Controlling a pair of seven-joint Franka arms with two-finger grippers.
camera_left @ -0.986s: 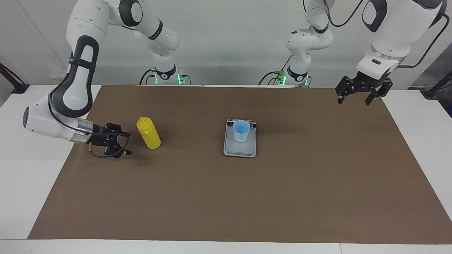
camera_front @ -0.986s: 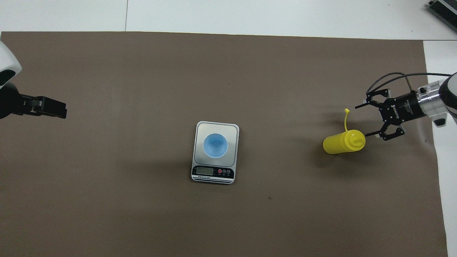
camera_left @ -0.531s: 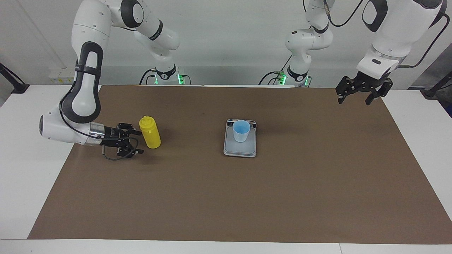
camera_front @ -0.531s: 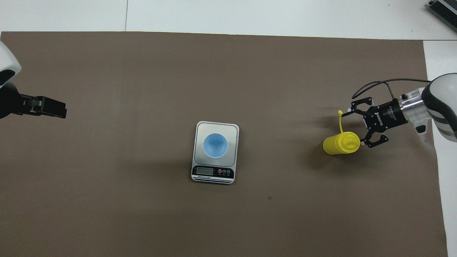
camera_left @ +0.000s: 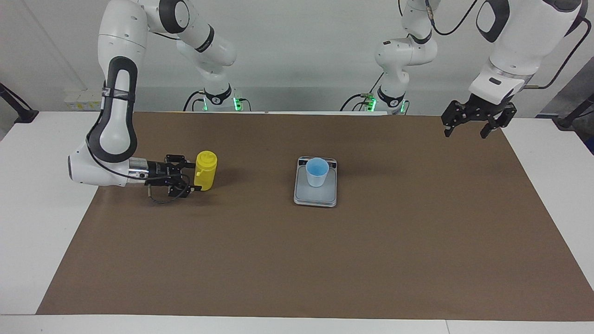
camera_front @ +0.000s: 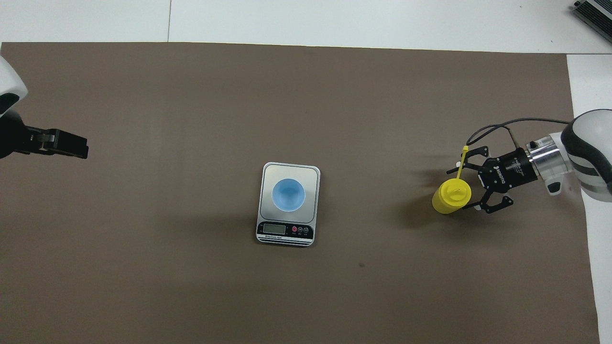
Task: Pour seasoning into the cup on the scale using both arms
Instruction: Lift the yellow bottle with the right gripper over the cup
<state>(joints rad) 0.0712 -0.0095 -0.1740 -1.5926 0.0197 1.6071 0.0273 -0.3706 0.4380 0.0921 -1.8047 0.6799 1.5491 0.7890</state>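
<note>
- Right arm, from its base at the right arm's end of the table, reaches low and sideways over the brown mat (camera_left: 297,260).
- Right gripper (camera_left: 194,176) slants downward at the seasoning bottle (camera_left: 205,170); its fingers (camera_front: 471,206) stand apart, one on each side of the bottle's body. Whether they press on it yet, I cannot tell.
- Seasoning bottle: yellow, standing about upright on the mat toward the right arm's end; tethered cap (camera_front: 464,149) hangs out to one side on its strap.
- Scale (camera_left: 315,194) lies flat near the middle of the mat, display strip on the edge nearer to the robots.
- Cup (camera_left: 317,172), light blue, stands upright on the scale's weighing plate, well apart from the bottle.
- Left arm waits at the left arm's end.
- Left gripper (camera_left: 468,131) hangs raised over the mat's corner there, pointing down, fingers spread with nothing between them.
</note>
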